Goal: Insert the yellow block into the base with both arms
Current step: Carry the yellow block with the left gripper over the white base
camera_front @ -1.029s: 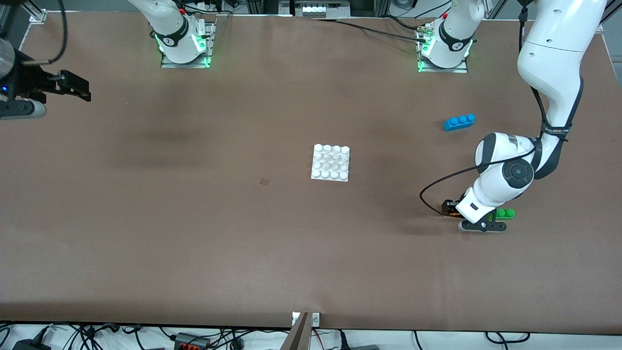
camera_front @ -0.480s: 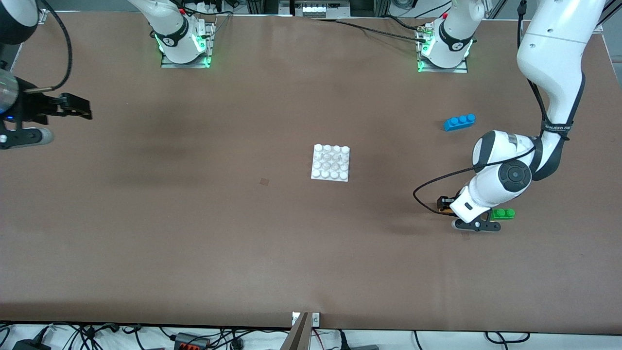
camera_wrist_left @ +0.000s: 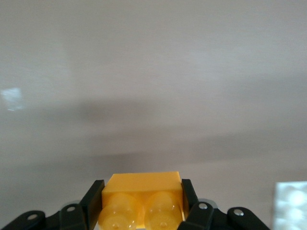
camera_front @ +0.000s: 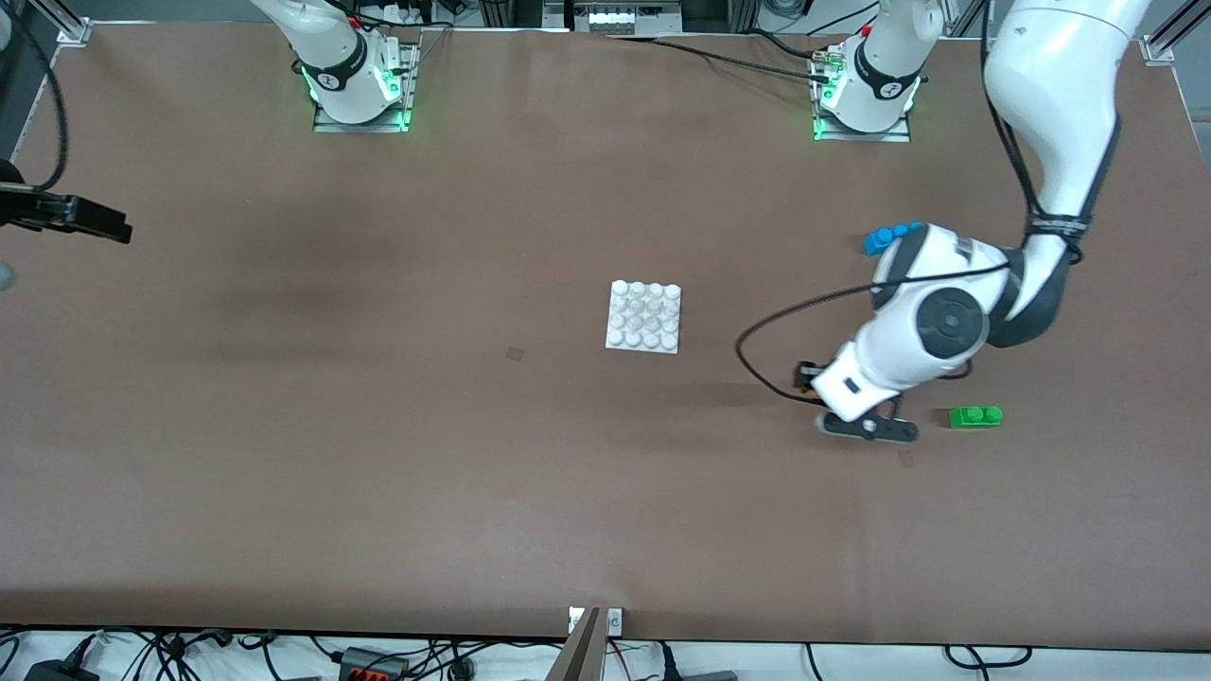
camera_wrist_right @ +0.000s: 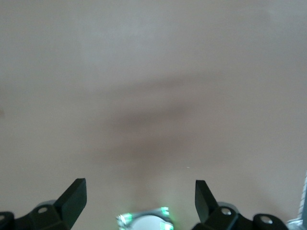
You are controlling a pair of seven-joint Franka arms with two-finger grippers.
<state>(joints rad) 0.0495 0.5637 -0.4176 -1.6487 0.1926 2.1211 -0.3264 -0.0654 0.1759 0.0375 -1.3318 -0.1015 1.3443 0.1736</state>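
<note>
The yellow block (camera_wrist_left: 142, 181) is clamped between the fingers of my left gripper (camera_wrist_left: 142, 191), studs toward the camera. In the front view my left gripper (camera_front: 807, 380) hangs above the table between the white studded base (camera_front: 644, 317) and a green brick, and the wrist hides the block there. A corner of the base shows in the left wrist view (camera_wrist_left: 291, 203). My right gripper (camera_front: 95, 223) is up over the right arm's end of the table, mostly cut off by the view's edge. In the right wrist view it (camera_wrist_right: 139, 191) is open and empty.
A green two-stud brick (camera_front: 975, 416) lies on the table toward the left arm's end, near the left gripper. A blue brick (camera_front: 884, 238) lies farther from the front camera, partly hidden by the left arm. The right arm's lit base shows in the right wrist view (camera_wrist_right: 144, 221).
My left gripper has risen from beside the green brick with the yellow block and moved toward the base. My right gripper has drifted farther out at the view's edge.
</note>
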